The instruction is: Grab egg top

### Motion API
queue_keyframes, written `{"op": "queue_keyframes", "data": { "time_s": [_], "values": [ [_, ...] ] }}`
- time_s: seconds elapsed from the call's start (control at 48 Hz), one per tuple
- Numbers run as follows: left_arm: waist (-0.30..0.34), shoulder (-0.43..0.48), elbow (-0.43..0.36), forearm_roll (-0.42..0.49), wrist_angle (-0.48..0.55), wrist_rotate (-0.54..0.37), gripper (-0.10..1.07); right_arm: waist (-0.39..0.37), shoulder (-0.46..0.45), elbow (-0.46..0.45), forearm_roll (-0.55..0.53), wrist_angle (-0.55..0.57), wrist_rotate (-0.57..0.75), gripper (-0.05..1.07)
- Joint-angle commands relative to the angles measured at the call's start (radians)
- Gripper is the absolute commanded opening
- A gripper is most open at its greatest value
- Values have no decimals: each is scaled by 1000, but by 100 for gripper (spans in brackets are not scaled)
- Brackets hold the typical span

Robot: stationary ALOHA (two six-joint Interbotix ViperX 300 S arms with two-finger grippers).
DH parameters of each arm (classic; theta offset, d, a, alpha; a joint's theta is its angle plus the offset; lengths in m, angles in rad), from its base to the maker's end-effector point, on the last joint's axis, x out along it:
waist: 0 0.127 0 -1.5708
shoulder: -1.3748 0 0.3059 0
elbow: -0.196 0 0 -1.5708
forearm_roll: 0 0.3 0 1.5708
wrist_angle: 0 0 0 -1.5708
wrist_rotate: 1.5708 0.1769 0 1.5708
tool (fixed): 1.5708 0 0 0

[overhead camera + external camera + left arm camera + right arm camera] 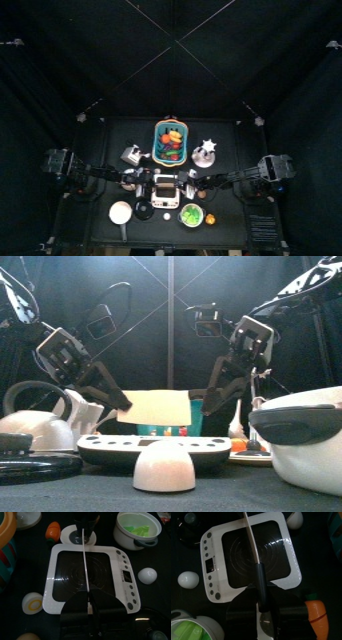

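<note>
Jaws of both grippers are pinched shut on a cleaver — the left gripper [123, 410] at the blade's end, the right gripper [201, 400] at the black handle — holding it upright over the cooktop [154, 448]. The egg top [164, 468], a white dome, sits just in front of the cooktop, untouched.

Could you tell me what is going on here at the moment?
Both arms meet over the cooktop in the middle of the table. The left end effector and the right end effector each grip one end of a cleaver, the left at the blade and the right at the black handle, holding it upright above the cooktop. The egg top, a white dome, sits alone on the table in front of the cooktop, and neither arm is touching it.
</note>
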Motion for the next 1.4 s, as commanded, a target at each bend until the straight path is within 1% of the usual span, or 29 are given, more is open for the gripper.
{"op": "queue_keyframes", "data": {
  "time_s": [0.0, 0.188, 0.312, 0.583, 0.729, 0.812, 0.979, 1.104, 1.271, 1.375],
  "values": [
    [-5, -6, -9, 5, -5, 2, 31, -14, -35, -11, 2, 8, 2, 33],
    [-8, -18, -21, 15, -9, 0, 32, -14, -58, -8, 2, 8, 2, 33],
    [-6, -29, -26, 15, -9, 0, 38, -12, -86, 9, 2, 8, 3, 33],
    [-3, -51, -38, 12, -14, -5, 67, -6, -156, 86, 11, 18, 11, 33],
    [9, -77, -34, 6, -14, 0, 76, -3, -210, 129, 41, 67, 11, 33],
    [20, -97, -23, 8, -14, 0, 77, 3, -250, 155, 69, 114, 9, 33],
    [55, -130, 0, 9, -15, 0, 77, 31, -357, 204, 132, 198, 8, 33],
    [86, -140, 17, 6, -15, 0, 77, 52, -428, 249, 201, 249, 9, 33],
    [120, -141, 28, 6, -15, 0, 77, 61, -482, 313, 305, 288, 9, 33],
    [137, -144, 21, 3, -15, -2, 77, 75, -502, 334, 359, 299, 6, 34]
  ]
}}
